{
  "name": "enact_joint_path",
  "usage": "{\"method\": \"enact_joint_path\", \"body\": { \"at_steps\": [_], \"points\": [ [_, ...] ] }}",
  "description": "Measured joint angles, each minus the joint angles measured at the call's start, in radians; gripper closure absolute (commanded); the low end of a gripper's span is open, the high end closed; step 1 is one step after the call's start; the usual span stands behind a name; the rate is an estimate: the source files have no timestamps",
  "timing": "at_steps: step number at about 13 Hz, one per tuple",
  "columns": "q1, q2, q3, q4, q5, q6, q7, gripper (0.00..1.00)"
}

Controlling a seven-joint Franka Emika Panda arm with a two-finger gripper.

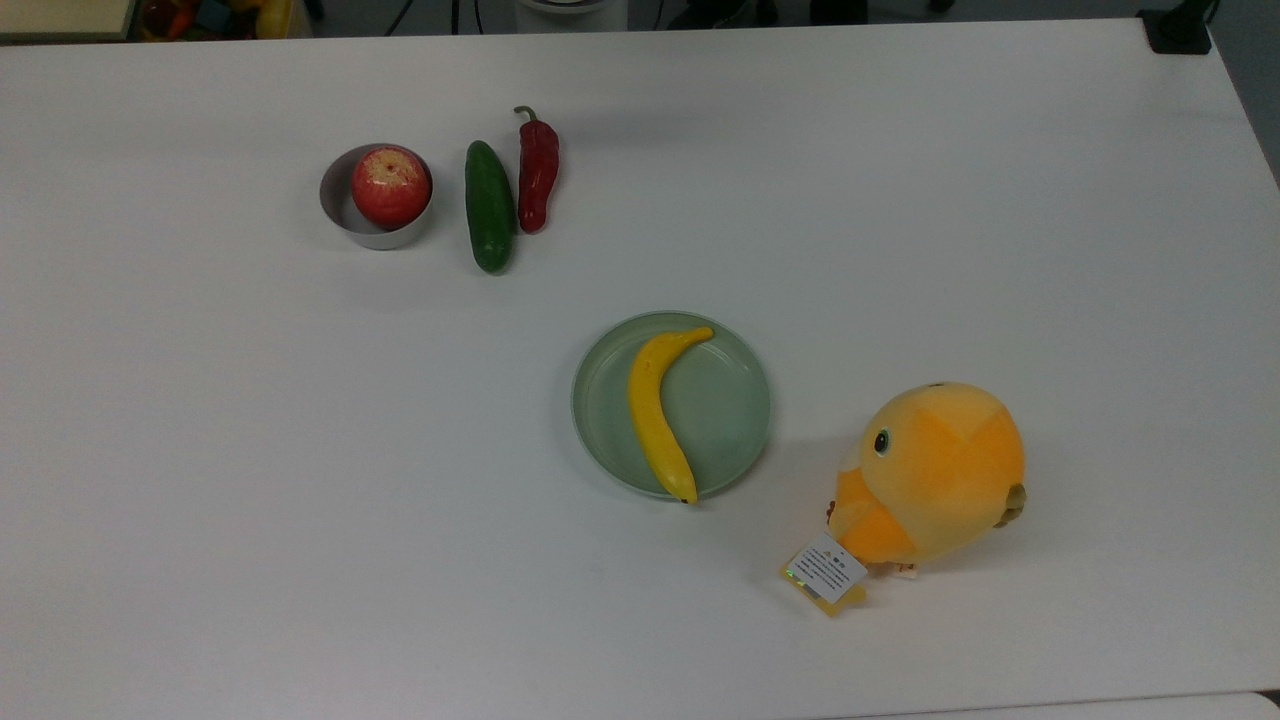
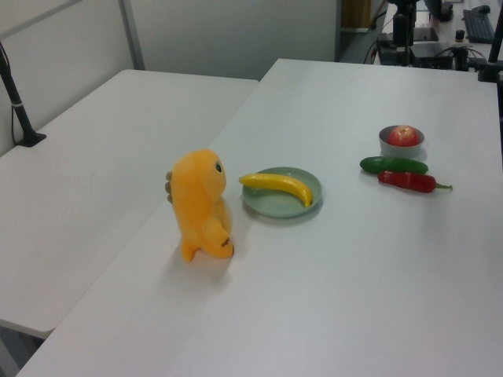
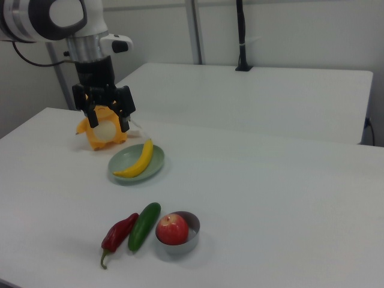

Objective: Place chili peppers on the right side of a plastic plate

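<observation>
The red chili pepper [image 1: 537,172] lay untouched beside the cucumber [image 1: 490,206], well apart from the pale green plate [image 1: 735,400] whose bare half beside the banana [image 1: 660,410] looked roomy enough, while the end effector [image 3: 106,117] hung empty, fingers spread, above the open worktop [image 1: 1000,200]

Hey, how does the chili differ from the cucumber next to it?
The chili is glossy dark red; the cucumber is dark green. The chili tapers to a point and carries a curled stem, while the cucumber is blunt at both ends with no stem. The chili looks slimmer. Both lie flat on the table, side by side and roughly parallel, beside the bowl holding an apple.
</observation>
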Motion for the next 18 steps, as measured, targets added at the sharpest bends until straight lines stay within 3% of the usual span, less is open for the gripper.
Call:
{"method": "enact_joint_path", "body": {
  "at_steps": [18],
  "points": [
    [-0.038,0.009,-0.004,0.004,0.000,0.011,-0.007,0.00]
  ]
}}
